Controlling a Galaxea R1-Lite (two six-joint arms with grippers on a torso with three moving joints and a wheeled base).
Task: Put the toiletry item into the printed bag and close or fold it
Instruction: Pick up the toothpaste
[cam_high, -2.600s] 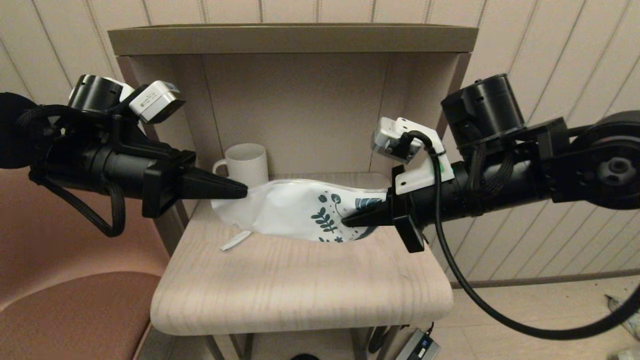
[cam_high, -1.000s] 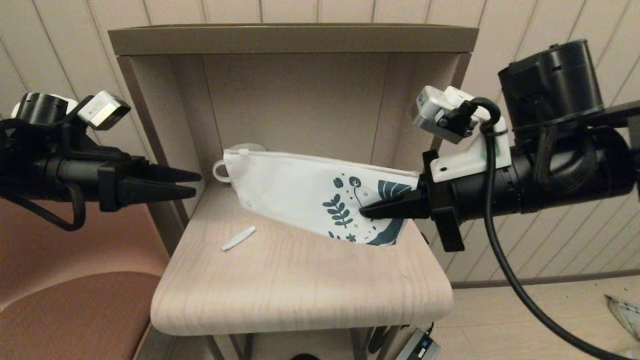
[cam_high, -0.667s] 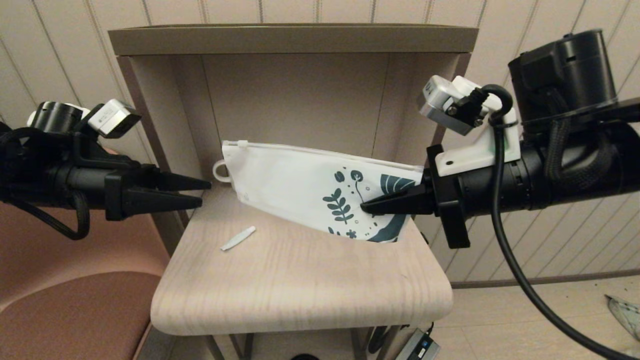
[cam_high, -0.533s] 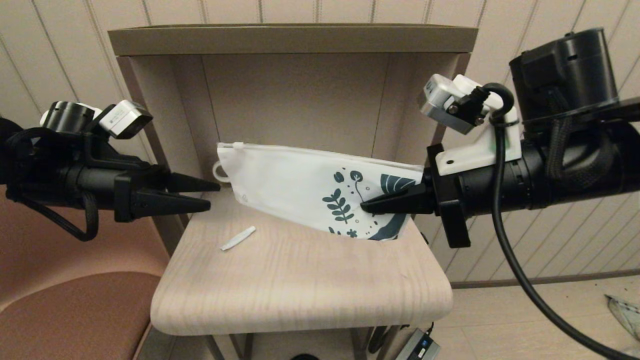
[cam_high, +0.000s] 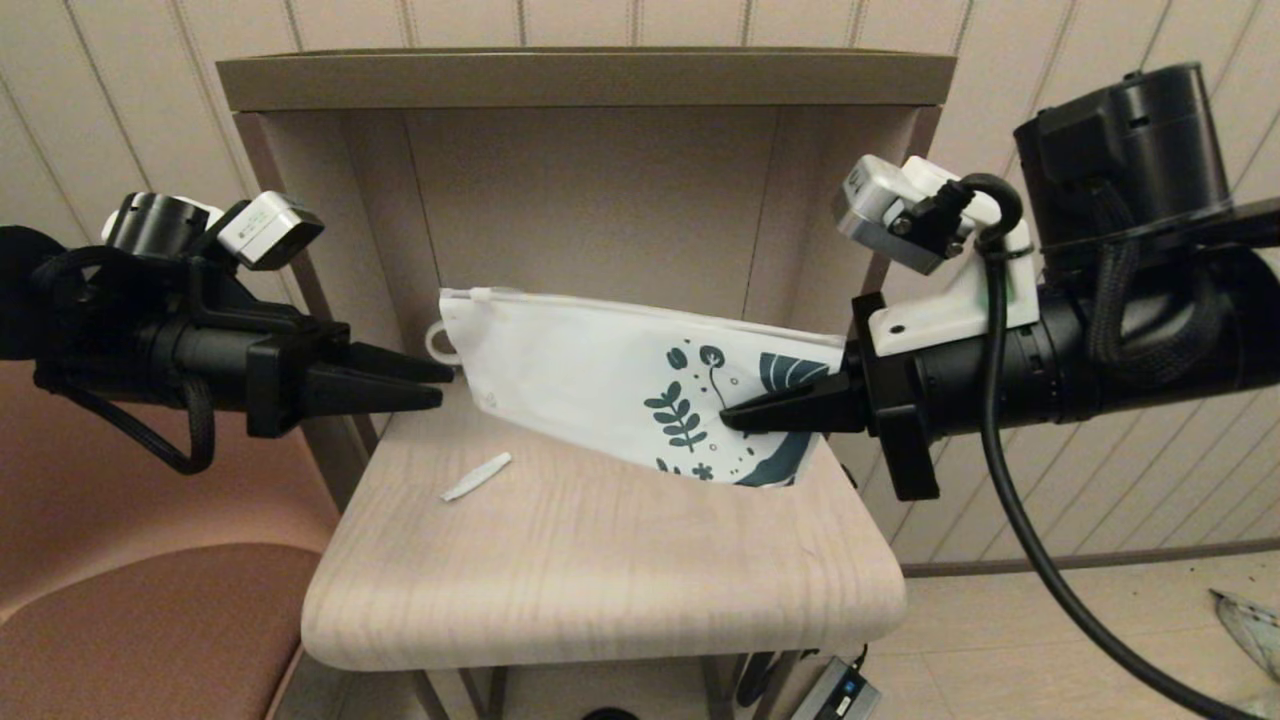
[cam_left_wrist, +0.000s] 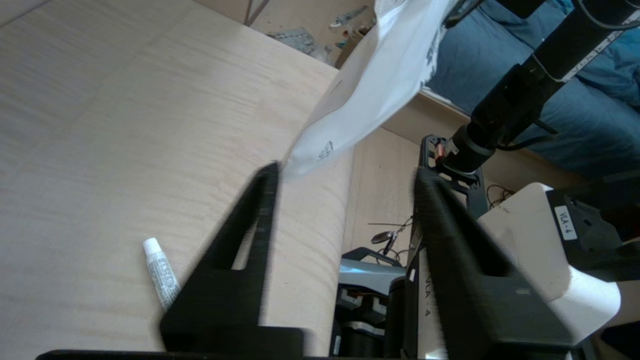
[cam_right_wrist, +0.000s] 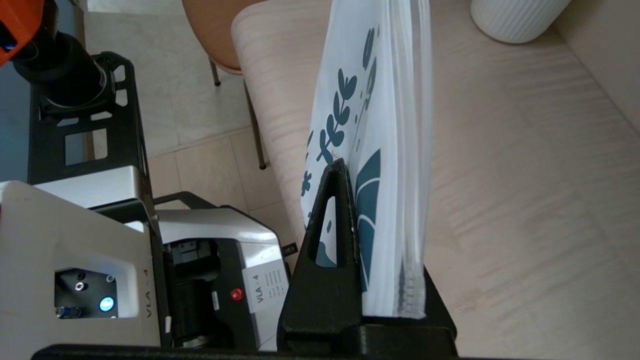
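on the pale wood surface (cam_high: 600, 590), toward its left side, lies the toiletry item (cam_high: 477, 476), a slim white tube with a small cap, flat and untouched; in the left wrist view it (cam_left_wrist: 161, 272) rests beside one black finger. above and to the right of it, the printed bag (cam_high: 620, 385) is lifted off the surface and held on edge, sloping down from its plain white end at the left to its teal leaf-and-flower end at the right. a small white slider sits on the zip edge near the upper left corner. the right end effector (cam_high: 735, 418) is clenched on the printed end of the bag, and in the right wrist view its black fingers (cam_right_wrist: 336, 240) pinch the layered plastic (cam_right_wrist: 390, 150) between them. the left end effector (cam_high: 440, 385) hovers just beside the bag's plain white end with its fingers parted and nothing between them; in the left wrist view the bag's lower corner (cam_left_wrist: 320, 150) hangs close to one fingertip, whether touching cannot be told. behind the bag, a white ribbed mug (cam_right_wrist: 515, 17) stands at the back of the surface, only its handle (cam_high: 436, 343) showing from the head view. a wooden alcove (cam_high: 590, 200) surrounds the back of the surface, and a reddish-brown seat (cam_high: 150, 630) sits lower left.
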